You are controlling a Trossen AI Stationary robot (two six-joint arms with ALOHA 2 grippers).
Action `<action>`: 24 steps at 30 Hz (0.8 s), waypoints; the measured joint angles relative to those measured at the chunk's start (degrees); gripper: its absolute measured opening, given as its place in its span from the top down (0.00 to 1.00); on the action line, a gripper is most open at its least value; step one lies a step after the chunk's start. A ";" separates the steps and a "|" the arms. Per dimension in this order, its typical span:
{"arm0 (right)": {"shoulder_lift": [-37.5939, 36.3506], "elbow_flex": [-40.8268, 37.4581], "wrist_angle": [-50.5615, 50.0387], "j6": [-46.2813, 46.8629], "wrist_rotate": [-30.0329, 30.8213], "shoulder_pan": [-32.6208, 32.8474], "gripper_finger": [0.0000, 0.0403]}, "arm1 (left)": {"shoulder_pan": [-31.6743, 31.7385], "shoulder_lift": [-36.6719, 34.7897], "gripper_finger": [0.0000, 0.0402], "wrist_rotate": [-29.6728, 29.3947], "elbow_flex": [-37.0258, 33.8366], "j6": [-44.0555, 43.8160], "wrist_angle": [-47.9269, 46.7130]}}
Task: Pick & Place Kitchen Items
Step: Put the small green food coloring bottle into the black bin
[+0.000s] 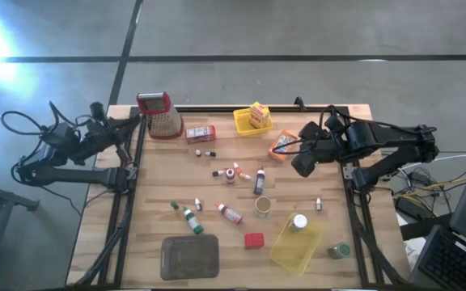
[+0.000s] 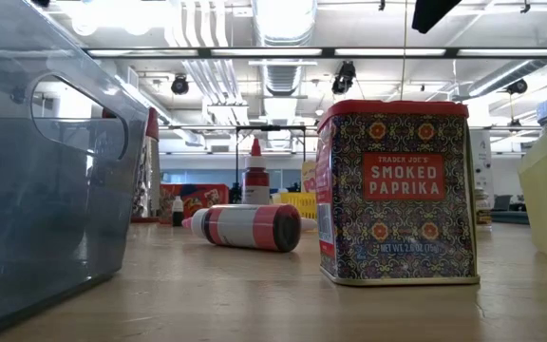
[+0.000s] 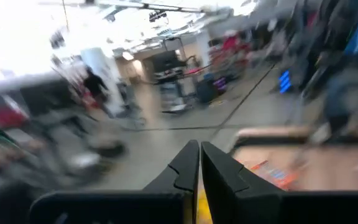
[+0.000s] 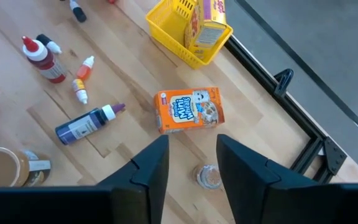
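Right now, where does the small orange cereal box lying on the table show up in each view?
High view: orange cereal box right of centre, beside the right hand.
Low view: not identifiable.
Left wrist view: cannot tell; only an orange blur on the table.
Right wrist view: box at centre, above the open fingers.
Shared landmark: yellow basket holding a yellow box.

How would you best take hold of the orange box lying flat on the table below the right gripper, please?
Come straight down with the open right gripper and pinch the orange box across its two longer side edges. It lies flat, printed face up, with bare wood around it, so those edges look free; the yellow basket stands clear of it.
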 joint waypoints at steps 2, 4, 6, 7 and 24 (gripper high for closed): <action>0.00 0.00 0.00 -0.02 0.00 0.00 0.65 | 0.00 0.00 0.94 1.96 0.00 -11.98 0.51; 0.00 0.00 0.02 0.00 0.00 0.00 0.64 | 0.00 0.47 0.94 2.14 0.01 -20.86 2.67; 0.00 0.00 0.07 0.00 0.00 0.00 0.62 | 0.00 0.55 0.94 2.10 0.01 -26.34 3.10; 0.00 0.00 0.08 -0.02 0.00 0.00 0.62 | 0.00 0.65 0.94 2.11 0.01 -28.18 3.08; 0.00 0.00 0.09 -0.02 0.00 0.00 0.50 | 0.00 5.76 0.94 15.06 -0.06 -39.41 9.48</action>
